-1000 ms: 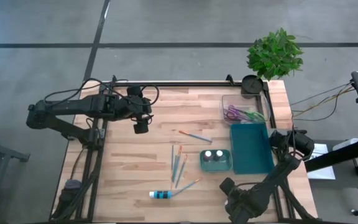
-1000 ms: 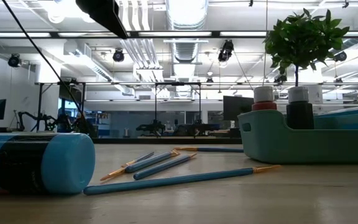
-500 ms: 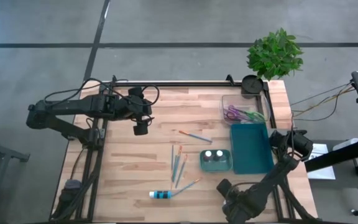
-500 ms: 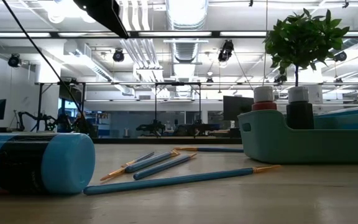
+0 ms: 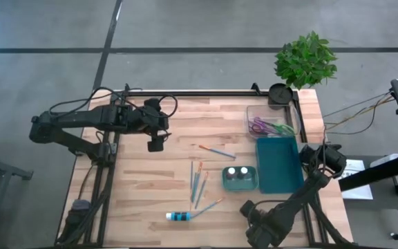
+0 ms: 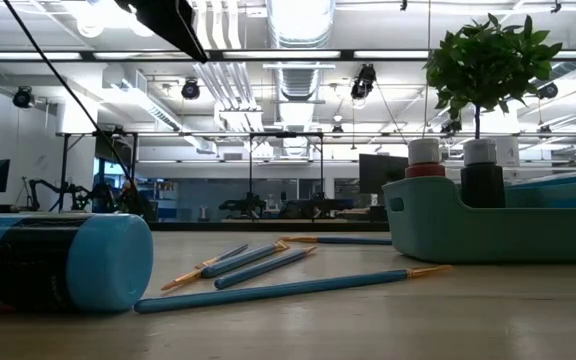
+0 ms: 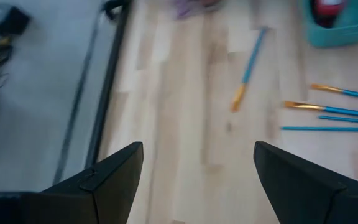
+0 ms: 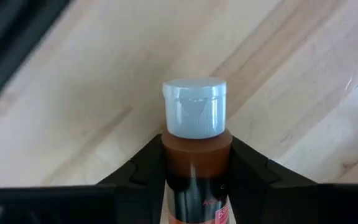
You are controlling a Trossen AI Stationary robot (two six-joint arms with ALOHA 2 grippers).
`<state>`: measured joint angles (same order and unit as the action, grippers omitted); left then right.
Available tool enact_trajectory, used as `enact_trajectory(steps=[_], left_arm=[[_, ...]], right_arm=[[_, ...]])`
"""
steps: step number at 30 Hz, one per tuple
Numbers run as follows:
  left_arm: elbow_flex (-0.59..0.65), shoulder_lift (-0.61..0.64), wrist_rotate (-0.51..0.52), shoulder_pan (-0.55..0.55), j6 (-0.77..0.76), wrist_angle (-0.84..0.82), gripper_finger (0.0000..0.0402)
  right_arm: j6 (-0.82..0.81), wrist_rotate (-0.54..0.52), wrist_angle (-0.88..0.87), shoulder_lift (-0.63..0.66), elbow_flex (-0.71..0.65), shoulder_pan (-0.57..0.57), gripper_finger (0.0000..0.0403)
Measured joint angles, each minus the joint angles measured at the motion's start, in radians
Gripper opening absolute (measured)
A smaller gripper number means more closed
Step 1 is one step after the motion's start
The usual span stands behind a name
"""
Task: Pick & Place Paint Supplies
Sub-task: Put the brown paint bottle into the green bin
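Right gripper [image 8: 194,171] now clamped on brown paint tube [image 8: 195,158] at near table edge; ready for lift. Left gripper [image 7: 194,180] apart, waiting far left.

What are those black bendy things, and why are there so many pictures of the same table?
They are two robot arms, each ending in a pincer. One camera looks straight down, one sits at table height, and one rides on each wrist. On the wooden table lie thin paintbrushes, a blue paint tube, a small teal palette with two little bottles, and a bigger teal tray. The left pincer hangs open over bare wood. The right pincer is gripping a brown paint tube with a pale cap.
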<state>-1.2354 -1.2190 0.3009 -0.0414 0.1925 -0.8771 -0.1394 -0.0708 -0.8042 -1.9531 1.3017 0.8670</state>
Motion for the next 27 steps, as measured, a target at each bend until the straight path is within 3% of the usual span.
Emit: enact_trajectory(steps=[7,14,18,22,24,27], left_arm=[[0.0,0.0,-0.16,0.107,0.092,0.035,0.0313],[0.057,0.0,-0.196,0.366,0.17,0.263,0.0313],[0.152,-0.001,-0.081,0.538,0.267,0.492,0.0313],[0.287,-0.003,0.181,0.671,0.379,0.782,0.0313],[0.362,-0.003,0.283,0.705,0.437,0.937,0.0313],[0.461,-0.003,0.326,0.71,0.488,1.143,0.0313]], right_arm=[[-0.042,-0.127,-0.048,0.059,0.073,-0.006,0.0147],[-0.026,-0.383,-0.129,0.114,0.202,-0.022,0.0133],[0.022,-0.538,-0.148,0.14,0.259,-0.022,0.0133],[0.114,-0.688,-0.121,0.164,0.302,-0.021,0.0132],[0.195,-0.761,-0.046,0.178,0.309,-0.022,0.0132],[0.364,-0.797,0.154,0.21,0.303,-0.025,0.0132]])
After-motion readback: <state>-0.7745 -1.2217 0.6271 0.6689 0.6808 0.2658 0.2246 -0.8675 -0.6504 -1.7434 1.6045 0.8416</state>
